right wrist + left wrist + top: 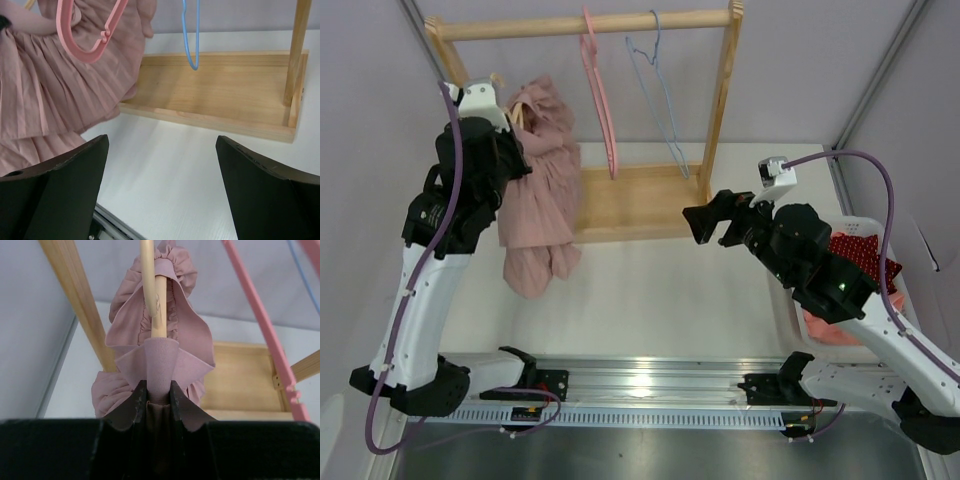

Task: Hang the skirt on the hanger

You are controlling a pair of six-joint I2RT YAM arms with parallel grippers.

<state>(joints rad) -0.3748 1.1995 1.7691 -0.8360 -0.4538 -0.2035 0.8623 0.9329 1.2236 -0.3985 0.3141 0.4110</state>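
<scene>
Skirt (540, 200) at upper left looks soft, light, floppy; left hand (159, 390) pinches its waistband fold, right hand (161, 145) gapes empty.

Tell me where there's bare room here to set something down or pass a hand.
Bare tabletop runs between the rack's wooden base and the near metal rail, from the hanging skirt across to the basket. The base itself is bare too. Crowded: far left at the skirt, right at the basket.
</scene>
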